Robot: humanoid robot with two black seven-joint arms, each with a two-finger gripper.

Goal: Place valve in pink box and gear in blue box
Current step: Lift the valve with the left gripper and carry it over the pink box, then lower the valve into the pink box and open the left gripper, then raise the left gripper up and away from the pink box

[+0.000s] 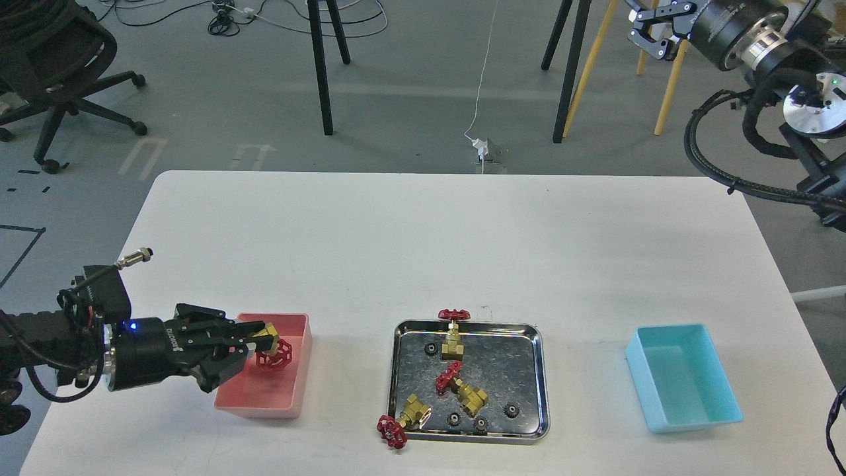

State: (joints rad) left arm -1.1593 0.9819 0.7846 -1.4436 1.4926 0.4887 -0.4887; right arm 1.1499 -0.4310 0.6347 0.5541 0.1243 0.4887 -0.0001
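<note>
Salmon-pink box at left; turquoise-blue box at right; shiny steel tray between — valves brass with dark red handwheels, gears black; table white.

You're looking at a robotics lab. A white bench stands on grey floor, with loose cables and an office chair at far left, tripod legs behind.

The white table carries the pink box, steel tray and blue box.
</note>
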